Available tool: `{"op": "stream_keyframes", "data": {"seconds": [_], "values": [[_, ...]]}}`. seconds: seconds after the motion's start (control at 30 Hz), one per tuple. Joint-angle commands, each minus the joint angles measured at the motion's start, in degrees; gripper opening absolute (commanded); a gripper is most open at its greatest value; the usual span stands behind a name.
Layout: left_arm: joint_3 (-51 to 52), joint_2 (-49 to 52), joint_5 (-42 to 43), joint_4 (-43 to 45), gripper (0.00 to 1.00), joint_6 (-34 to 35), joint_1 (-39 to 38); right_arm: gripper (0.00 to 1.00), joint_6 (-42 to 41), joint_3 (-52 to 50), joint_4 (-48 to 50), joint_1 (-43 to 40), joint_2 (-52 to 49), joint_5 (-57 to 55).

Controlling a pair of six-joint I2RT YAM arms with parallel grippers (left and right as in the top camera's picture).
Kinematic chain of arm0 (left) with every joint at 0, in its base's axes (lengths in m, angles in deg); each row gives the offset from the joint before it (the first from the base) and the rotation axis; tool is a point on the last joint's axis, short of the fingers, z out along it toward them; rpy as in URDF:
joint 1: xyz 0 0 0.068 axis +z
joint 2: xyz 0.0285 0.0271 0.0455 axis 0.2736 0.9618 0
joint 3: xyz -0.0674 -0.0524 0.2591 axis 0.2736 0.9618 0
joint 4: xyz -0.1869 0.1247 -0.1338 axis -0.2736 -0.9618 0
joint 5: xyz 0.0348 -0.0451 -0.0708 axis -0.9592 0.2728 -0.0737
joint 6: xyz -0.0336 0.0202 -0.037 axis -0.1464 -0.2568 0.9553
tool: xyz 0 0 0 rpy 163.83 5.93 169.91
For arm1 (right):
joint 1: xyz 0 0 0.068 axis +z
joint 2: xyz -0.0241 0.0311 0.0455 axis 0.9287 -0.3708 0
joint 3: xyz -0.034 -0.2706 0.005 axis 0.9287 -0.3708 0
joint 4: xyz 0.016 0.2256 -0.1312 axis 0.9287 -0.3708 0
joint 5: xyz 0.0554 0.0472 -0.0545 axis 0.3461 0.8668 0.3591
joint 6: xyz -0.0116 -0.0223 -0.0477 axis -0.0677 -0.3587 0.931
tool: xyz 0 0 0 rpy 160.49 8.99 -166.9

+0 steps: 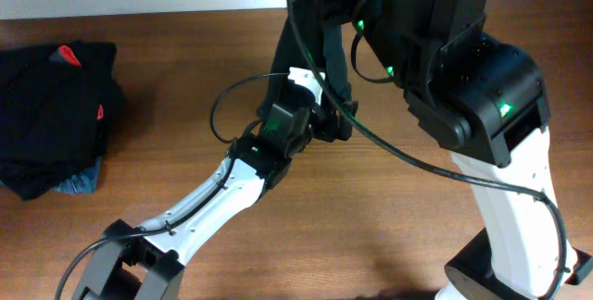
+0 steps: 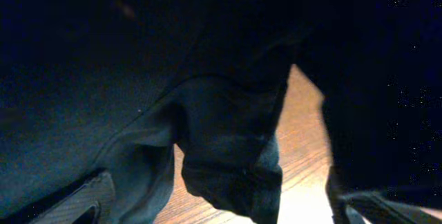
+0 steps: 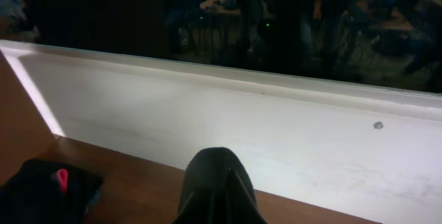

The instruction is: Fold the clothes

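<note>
A black garment (image 1: 335,68) of the clothes hangs in a narrow strip over the middle of the table. My right gripper (image 3: 219,186) is shut on its top fold. My left gripper (image 1: 332,124) sits at the strip's lower end. In the left wrist view this gripper (image 2: 222,204) is open, its fingers (image 2: 79,202) far apart at the frame's bottom corners. A dark hanging fold (image 2: 231,158) dangles between them, ungripped. No logo shows on the garment.
A pile of black clothes (image 1: 56,115) with a red tag lies at the table's left edge, over something blue; the pile (image 3: 41,193) also shows in the right wrist view. Black cables (image 1: 408,156) loop between the arms. Brown table (image 1: 389,235) lies bare in front; a white wall (image 3: 276,120) stands behind.
</note>
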Motion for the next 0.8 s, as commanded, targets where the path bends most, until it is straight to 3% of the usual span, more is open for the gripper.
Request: {"op": "stream_keyframes", "data": {"seconds": [0.0, 0.17, 0.5, 0.57, 0.67, 0.73, 0.77], "values": [[-0.6, -1.4, -1.6, 0.2, 0.94, 0.7, 0.1, 0.04, -0.3, 1.6, 0.6, 1.6, 2.2, -1.2], [-0.6, -1.4, -1.7, -0.2, 0.99, 0.7, 0.2, 0.04, -0.1, 1.6, 0.6, 3.4, 2.4, -1.2], [-0.6, -1.4, -2.5, -1.0, 0.97, 0.7, 0.2, 0.04, -0.1, 1.6, 0.6, 6.8, 3.2, -4.4], [-0.6, -1.4, -2.5, -1.2, 0.84, 0.7, 0.2, 0.04, -0.1, 1.6, 0.6, 6.8, 3.2, -4.4], [-0.6, -1.4, -2.5, -1.7, 0.55, 0.7, 0.2, 0.04, -0.1, 1.6, 0.5, 6.8, 3.2, -5.4], [-0.6, -1.4, -2.5, -1.8, 0.31, 0.7, 0.2, 0.04, 0.0, 1.6, 0.2, 6.8, 3.2, -5.7], [-0.6, -1.4, -2.4, -1.8, 0.11, 0.7, 0.2, 0.04, 0.0, 1.6, 0.2, 6.7, 3.2, -5.9]]}}
